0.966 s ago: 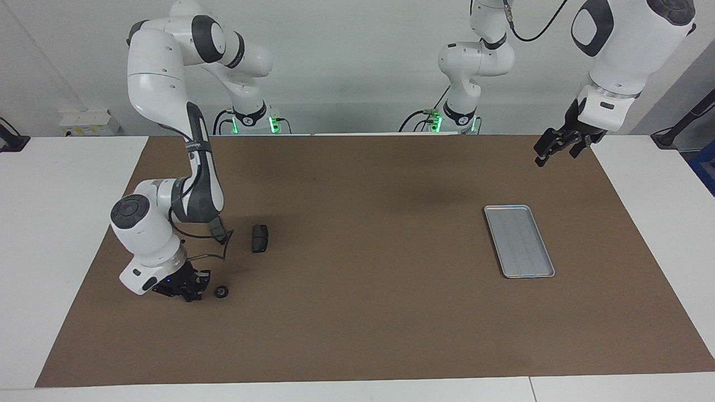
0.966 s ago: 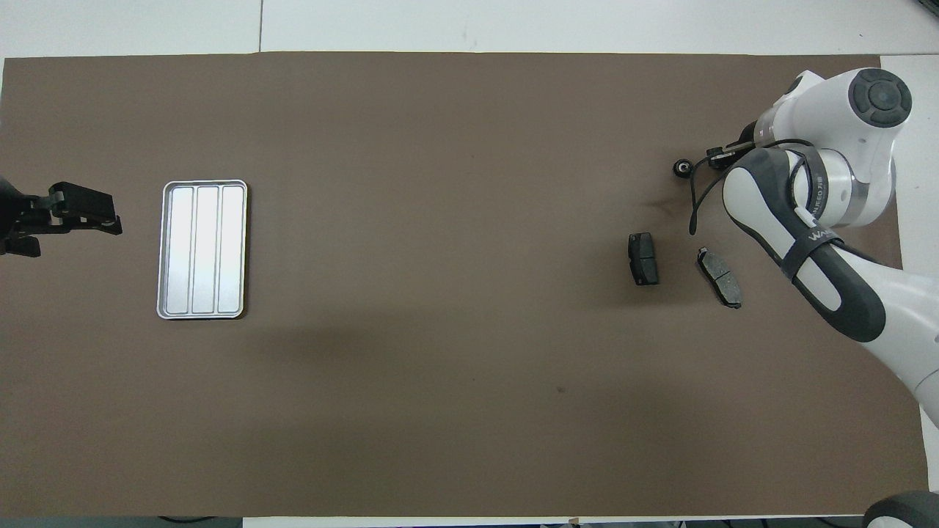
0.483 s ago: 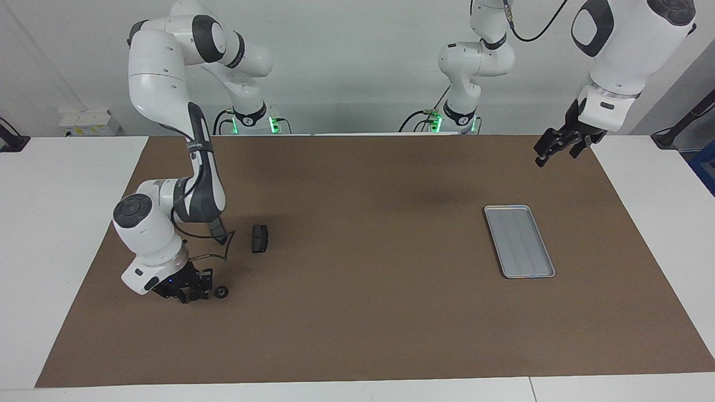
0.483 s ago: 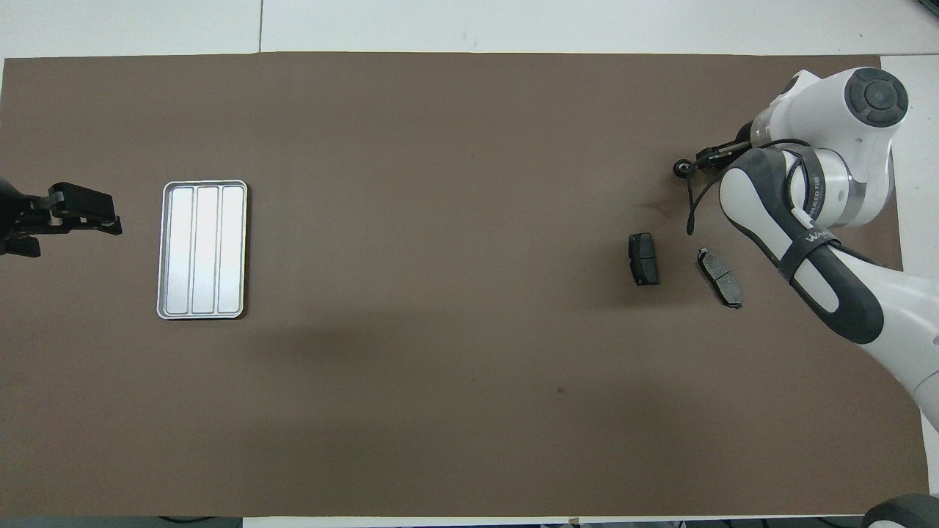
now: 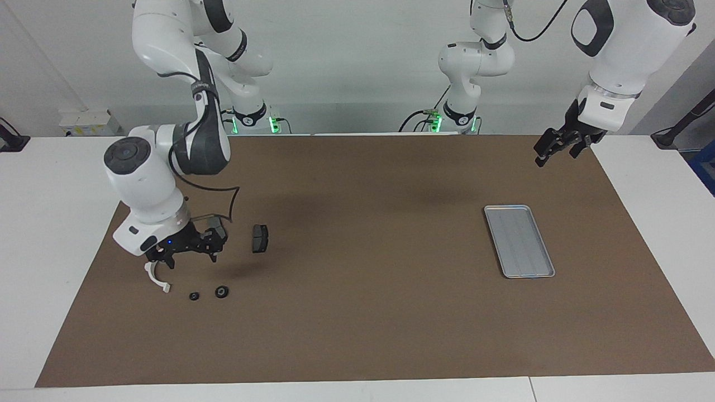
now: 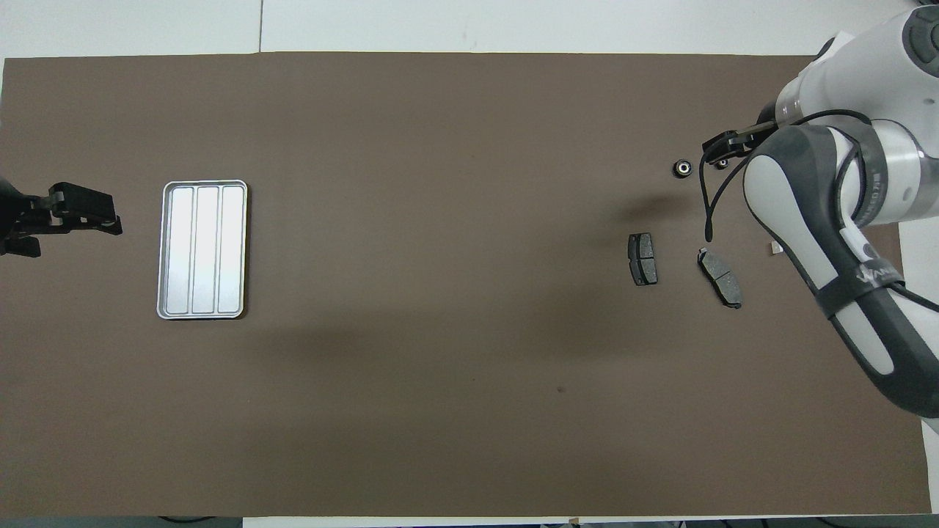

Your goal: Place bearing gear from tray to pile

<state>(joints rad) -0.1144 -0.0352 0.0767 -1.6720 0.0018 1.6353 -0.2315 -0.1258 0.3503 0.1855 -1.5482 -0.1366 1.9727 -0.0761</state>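
- Right gripper [image 5: 187,252]: raised above the brown mat [image 5: 357,312] at the right arm's end of the desk [image 5: 50,223], over the loose pile of parts. Its fingers stand apart and hold nothing.
- Bearing gear [image 5: 194,296]: a small dark ring lying flat on the mat, below the right gripper and clear of it. A second small dark ring [image 5: 222,291] lies just beside it, toward the middle of the desk; the two are near each other but not touching.
- White half-ring bracket [image 5: 157,278]: on the mat beside the bearing gear, toward the desk's end, partly under the gripper as seen from across the desk.
- Dark brake-pad plates: one [image 5: 259,238] lies nearer to the robots than the two rings; the other [image 6: 720,277] shows plainly only from overhead — in the facing view the gripper hides most of it.
- Tray [image 5: 519,240]: silver-grey, ribbed, flat on the mat toward the left arm's end, well apart from the pile. Nothing lies in it.
- Left gripper [image 5: 552,147]: waits in the air over the mat's edge near the left arm's end. Fingers spread, nothing between them.
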